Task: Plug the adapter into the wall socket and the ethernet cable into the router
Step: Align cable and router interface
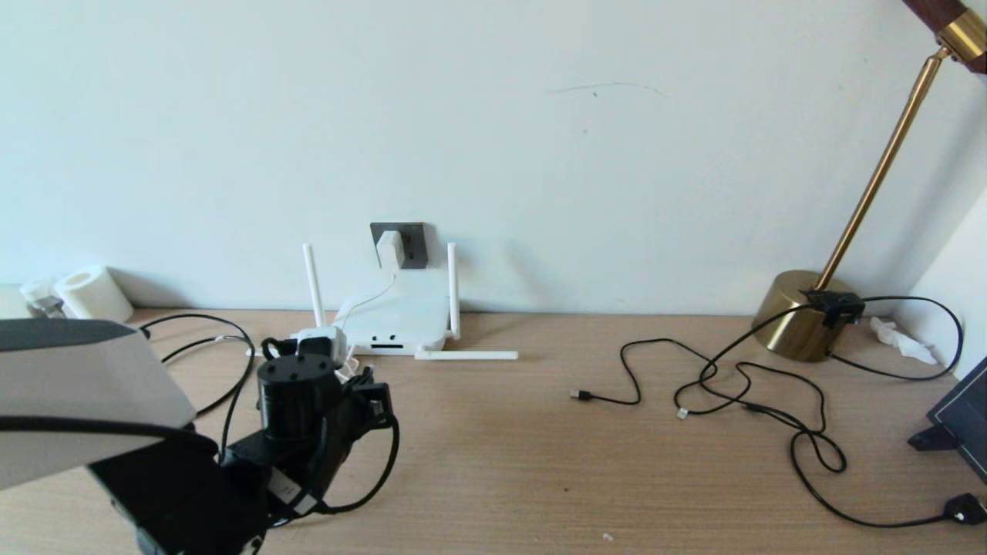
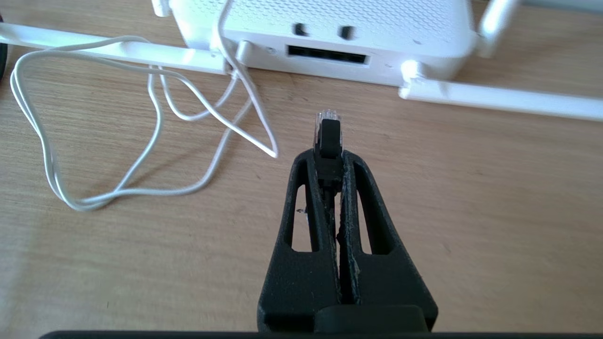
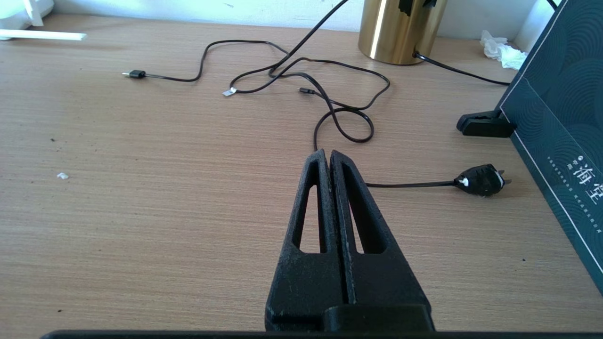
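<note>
The left gripper [image 2: 330, 157] is clenched on the ethernet cable [image 2: 328, 136], its clear-tipped plug pointing at the router's [image 2: 330, 28] dark port slot at twelve o'clock, near but apart. The adapter [image 1: 390, 247] sits in the wall socket [image 1: 412, 240]; its white cord [image 2: 141, 141] loops at ten o'clock. The right gripper [image 3: 330, 157] rests pressed together, empty, above thin black cords [image 3: 330, 113] near the brass lamp base [image 3: 400, 28]

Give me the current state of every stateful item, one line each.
adapter: seated in the wall socket.
ethernet cable: plug clamped in the left gripper, short of the router, not inserted.
router: wide front port empty, two antennas lying flat on the table.
right gripper: shut, holding nothing, above bare table.
black mains plug: unplugged, lying on the table.
</note>
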Available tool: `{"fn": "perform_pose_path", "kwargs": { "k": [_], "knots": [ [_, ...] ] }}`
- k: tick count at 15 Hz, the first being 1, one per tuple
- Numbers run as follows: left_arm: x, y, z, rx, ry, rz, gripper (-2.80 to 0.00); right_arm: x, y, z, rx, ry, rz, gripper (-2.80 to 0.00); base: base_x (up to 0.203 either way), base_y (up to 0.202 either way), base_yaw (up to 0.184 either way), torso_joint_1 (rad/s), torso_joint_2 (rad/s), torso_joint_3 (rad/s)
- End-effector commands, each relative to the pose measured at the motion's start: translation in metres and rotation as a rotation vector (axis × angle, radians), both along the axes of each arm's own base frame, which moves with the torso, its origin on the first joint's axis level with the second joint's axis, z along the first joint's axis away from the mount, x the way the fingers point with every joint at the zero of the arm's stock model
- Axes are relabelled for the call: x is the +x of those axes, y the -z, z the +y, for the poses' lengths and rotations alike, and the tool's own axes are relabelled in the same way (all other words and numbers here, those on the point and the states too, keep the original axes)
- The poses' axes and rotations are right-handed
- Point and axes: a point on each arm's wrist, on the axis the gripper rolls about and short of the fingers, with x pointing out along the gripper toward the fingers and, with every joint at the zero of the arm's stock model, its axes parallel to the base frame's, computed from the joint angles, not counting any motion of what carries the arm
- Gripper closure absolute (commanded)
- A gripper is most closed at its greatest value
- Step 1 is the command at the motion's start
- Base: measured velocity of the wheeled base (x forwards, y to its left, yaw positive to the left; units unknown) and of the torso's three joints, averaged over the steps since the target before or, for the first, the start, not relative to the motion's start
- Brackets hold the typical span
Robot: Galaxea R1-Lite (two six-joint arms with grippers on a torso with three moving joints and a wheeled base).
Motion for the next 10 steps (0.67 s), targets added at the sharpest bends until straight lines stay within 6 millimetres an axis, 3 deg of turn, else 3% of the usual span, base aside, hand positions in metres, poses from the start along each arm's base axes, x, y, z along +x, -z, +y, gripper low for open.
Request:
{"fn": "perform_pose_path", "kwargs": {
  "k": [1, 10],
  "knots": [
    [0.007, 0.011, -0.001, 0.005, -0.011, 0.017, 0.00, 0.000, 0.000, 0.000, 0.000, -0.001, 0.001, 0.00, 0.000, 0.000, 0.000, 0.000, 0.00, 0.000],
    [0.032, 0.022, -0.008, -0.037, -0.027, -0.029, 0.00, 0.000, 0.000, 0.000, 0.000, -0.001, 0.002, 0.00, 0.000, 0.000, 0.000, 0.000, 0.00, 0.000]
  ]
}}
